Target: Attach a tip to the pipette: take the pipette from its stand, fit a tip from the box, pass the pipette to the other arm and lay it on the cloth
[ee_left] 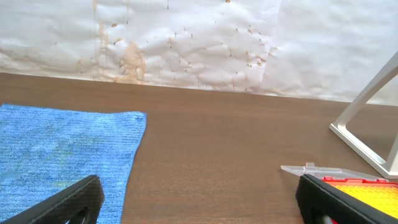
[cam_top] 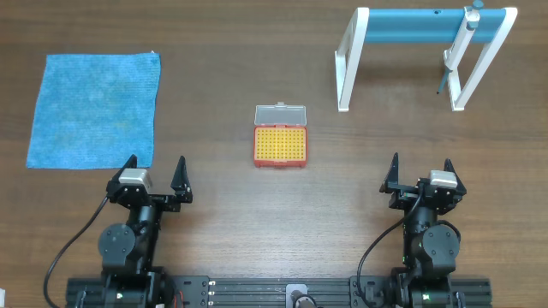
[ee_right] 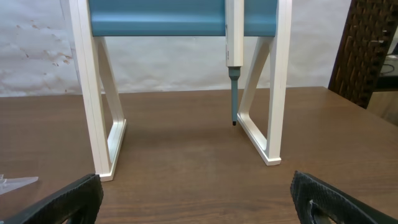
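Your left gripper [cam_top: 156, 161] and right gripper [cam_top: 420, 160] gape wide, holding nothing, low in frame; the pipette [cam_top: 460, 41] hangs upright on its stand [cam_top: 402, 27], upper right, nearest the right arm for grabbing

Bright, even light; soft, faint shadows beneath the stand [ee_right: 87, 93].

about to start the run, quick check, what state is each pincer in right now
left pincer: open, holding nothing
right pincer: open, holding nothing
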Robot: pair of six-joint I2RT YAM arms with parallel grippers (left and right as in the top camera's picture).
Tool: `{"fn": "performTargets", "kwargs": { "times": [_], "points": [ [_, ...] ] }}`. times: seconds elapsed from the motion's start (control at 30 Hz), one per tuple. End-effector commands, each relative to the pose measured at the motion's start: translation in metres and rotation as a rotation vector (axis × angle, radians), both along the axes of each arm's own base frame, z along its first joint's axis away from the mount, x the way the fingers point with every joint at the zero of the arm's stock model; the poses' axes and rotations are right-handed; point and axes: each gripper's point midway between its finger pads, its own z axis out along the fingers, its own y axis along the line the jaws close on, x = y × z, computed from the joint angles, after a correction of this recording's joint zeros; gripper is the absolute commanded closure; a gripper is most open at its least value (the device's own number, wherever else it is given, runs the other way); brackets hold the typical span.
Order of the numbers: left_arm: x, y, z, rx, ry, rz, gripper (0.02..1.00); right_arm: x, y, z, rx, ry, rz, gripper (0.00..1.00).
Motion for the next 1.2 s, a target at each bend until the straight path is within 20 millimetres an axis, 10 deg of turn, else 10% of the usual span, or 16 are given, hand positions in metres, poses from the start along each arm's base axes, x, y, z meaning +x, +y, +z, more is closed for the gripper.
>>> {"fn": "performTargets", "kwargs": {
  "times": [0.03,0.2,0.47,0.7,1.2],
  "points": [
    [0.0,0.003,-0.001,0.018,0.001,0.017,0.02,-0.001,-0.004,0.01,-0.003,-0.046,-0.021,0.007],
    [0.0,0.003,-0.001,0.017,0.001,0.017,0.02,0.004,-0.024,0.052,-0.006,-0.004,-0.112,0.007],
    [0.0,0.003,-0.001,0.017,0.001,0.017,0.02,0.073,-0.034,0.122,-0.251,0.237,0.086,0.012],
    [0.0,0.003,-0.001,0.018,0.001,0.017,0.02,0.144,-0.076,0.064,0.05,0.241,0.299,0.007],
    [0.0,0.003,-0.001,0.018,0.001,0.017,0.02,0.198,-0.094,0.025,0.118,0.167,0.298,0.047]
  ]
}}
